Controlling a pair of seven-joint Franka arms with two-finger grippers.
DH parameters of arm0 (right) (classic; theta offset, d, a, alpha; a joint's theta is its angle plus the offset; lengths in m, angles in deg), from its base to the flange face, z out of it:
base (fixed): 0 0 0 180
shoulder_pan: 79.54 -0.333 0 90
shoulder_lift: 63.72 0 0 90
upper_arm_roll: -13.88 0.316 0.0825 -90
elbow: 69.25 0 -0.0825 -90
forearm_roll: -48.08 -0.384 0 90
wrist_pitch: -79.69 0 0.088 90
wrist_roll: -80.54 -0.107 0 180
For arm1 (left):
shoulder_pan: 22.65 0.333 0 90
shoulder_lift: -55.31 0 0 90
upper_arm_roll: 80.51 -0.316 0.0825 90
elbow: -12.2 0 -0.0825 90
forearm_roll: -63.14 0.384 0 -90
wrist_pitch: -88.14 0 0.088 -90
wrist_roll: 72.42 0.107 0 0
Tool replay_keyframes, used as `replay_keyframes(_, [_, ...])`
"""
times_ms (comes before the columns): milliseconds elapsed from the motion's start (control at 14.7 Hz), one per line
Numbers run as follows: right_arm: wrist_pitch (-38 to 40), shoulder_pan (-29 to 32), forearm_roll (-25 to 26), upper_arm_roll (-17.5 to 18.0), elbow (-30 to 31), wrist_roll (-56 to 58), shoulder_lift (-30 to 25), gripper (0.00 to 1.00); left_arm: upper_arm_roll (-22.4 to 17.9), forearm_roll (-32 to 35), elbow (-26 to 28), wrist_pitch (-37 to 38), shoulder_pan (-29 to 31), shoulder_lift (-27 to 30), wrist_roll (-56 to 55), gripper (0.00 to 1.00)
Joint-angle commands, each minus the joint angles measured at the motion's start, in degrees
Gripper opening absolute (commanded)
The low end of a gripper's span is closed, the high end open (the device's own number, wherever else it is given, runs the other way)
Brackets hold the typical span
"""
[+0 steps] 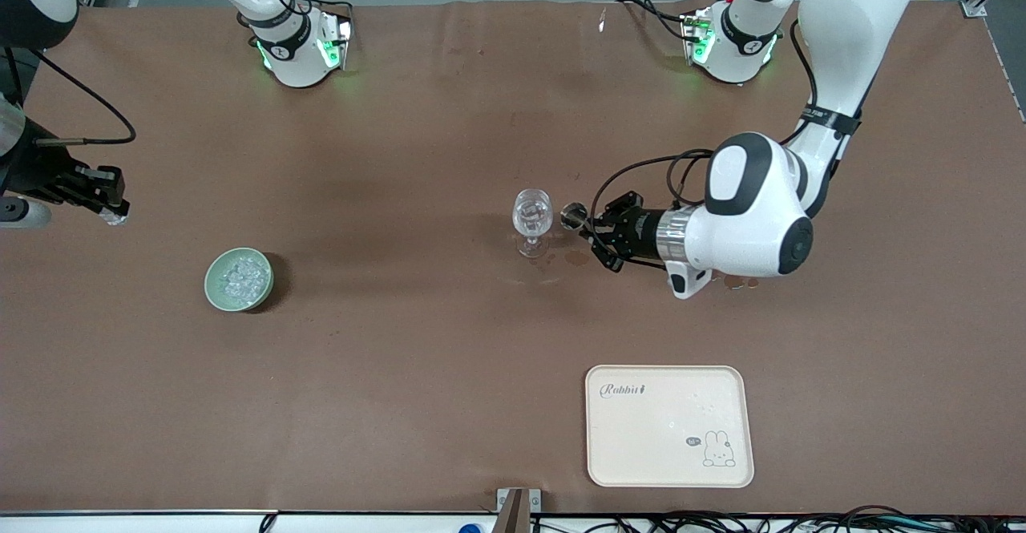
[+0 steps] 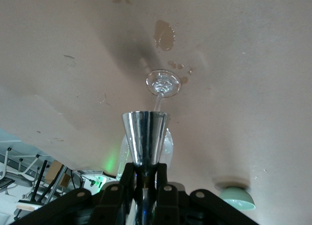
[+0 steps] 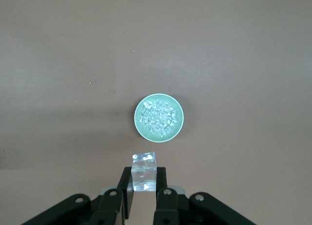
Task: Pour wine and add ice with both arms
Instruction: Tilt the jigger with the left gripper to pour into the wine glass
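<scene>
A clear stemmed glass [image 1: 532, 219] stands upright mid-table; its foot shows in the left wrist view [image 2: 163, 83]. My left gripper [image 1: 591, 230] is shut on the stem of a shiny metal measuring cup [image 1: 573, 215], held on its side with its mouth beside the glass bowl [image 2: 145, 135]. I cannot make out any wine. My right gripper [image 1: 112, 211] is up in the air at the right arm's end of the table, shut on one clear ice cube [image 3: 144, 170]. A green bowl [image 1: 239, 279] full of ice cubes [image 3: 158, 117] sits below it.
A cream tray [image 1: 669, 425] with a rabbit print lies near the front edge toward the left arm's end. Wet stains [image 1: 573, 258] mark the brown table cover by the glass foot and under the left arm.
</scene>
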Motion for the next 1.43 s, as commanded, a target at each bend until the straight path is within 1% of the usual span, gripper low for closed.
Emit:
replay_keyframes(0, [0.61,0.46,0.58,0.44,1.06,0.55,-2.15,0.02,-0.33,2.32,1.35,-1.15,-1.36,1.81,-3.08,0.00])
replay_keyframes(204, [1.48,0.46,0.58,0.44,0.19,0.63,-2.24,0.01,-0.33,6.10,1.18,-1.42,-3.38,1.82,-6.86,0.00])
replay_keyframes(340, [4.98,0.46,0.66,0.44,-3.48,-0.07,-1.98,0.01,-0.33,7.16,1.18,-1.42,-3.64,1.90,-8.36,0.00])
replay_keyframes(408, [6.83,0.46,0.75,0.44,-4.38,-0.07,-1.89,0.00,-0.33,7.69,1.18,-1.42,-4.25,1.90,-9.06,0.00])
replay_keyframes(612, [7.29,0.81,0.75,0.44,-7.72,0.46,-1.10,0.00,-0.25,11.38,1.00,-1.42,-5.05,1.99,-11.96,0.00])
replay_keyframes(816, [7.55,0.72,0.75,0.26,-7.29,0.46,-0.92,0.00,-0.33,11.73,0.91,-1.42,-6.28,1.99,-13.28,0.00])
replay_keyframes(1088, [6.85,1.51,0.66,0.26,-6.67,0.55,-1.01,0.00,-0.25,14.63,0.91,-1.42,-7.24,2.08,-15.57,0.00])
replay_keyframes(1224, [7.55,1.51,0.66,0.26,-6.41,0.55,-1.09,0.00,-0.25,14.90,0.91,-1.42,-7.51,2.17,-16.09,0.00])
replay_keyframes(1360, [7.38,1.51,0.58,0.35,-5.00,0.46,-1.27,0.00,-0.25,14.99,0.91,-1.42,-7.86,2.25,-16.53,0.00])
